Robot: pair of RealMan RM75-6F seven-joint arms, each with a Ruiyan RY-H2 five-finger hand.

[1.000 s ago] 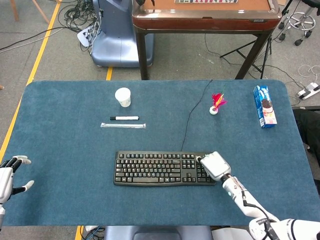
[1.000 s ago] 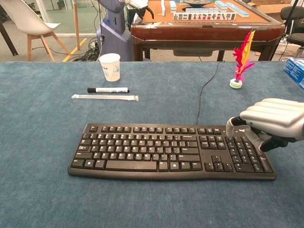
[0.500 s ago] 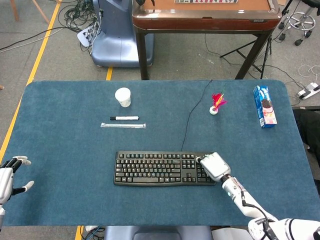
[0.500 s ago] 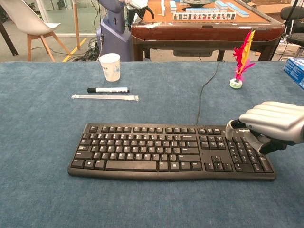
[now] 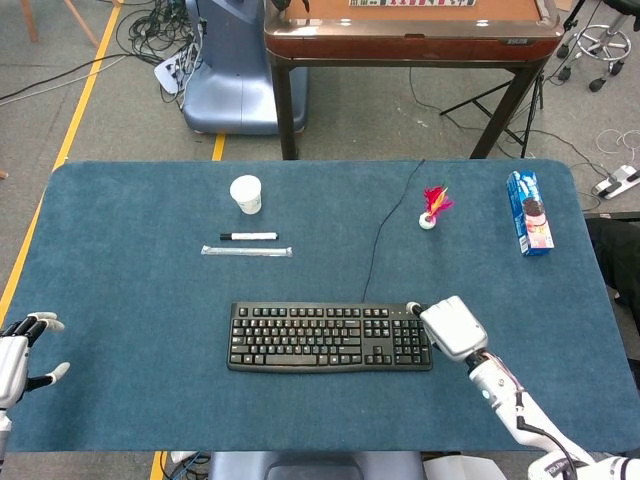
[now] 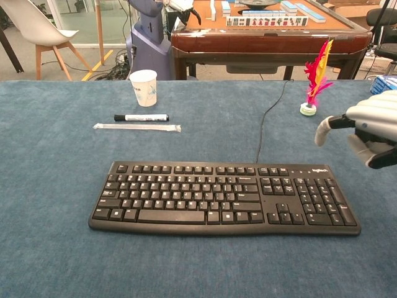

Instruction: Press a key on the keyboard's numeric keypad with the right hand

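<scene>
A black keyboard point(image 5: 320, 337) point(image 6: 217, 197) lies at the front middle of the blue table, its numeric keypad point(image 5: 410, 342) point(image 6: 319, 200) at its right end, fully uncovered. My right hand point(image 5: 455, 327) point(image 6: 367, 127) hovers above and just right of the keypad, off the keys. One fingertip point(image 6: 322, 132) points left and the other fingers are curled in, holding nothing. At the table's front left edge, my left hand point(image 5: 20, 355) has its fingers spread and is empty; the chest view does not show it.
A paper cup point(image 5: 245, 194) point(image 6: 144, 87), a black marker point(image 5: 248, 236) and a wrapped straw point(image 5: 246, 251) lie back left. A feather shuttlecock point(image 5: 435, 208) point(image 6: 313, 84) and a blue box point(image 5: 528, 212) stand back right. The keyboard cable point(image 5: 380, 240) runs toward the back edge.
My right hand has lifted off the numeric keypad and moved up and to the right, leaving the keys uncovered. The left hand has stayed put.
</scene>
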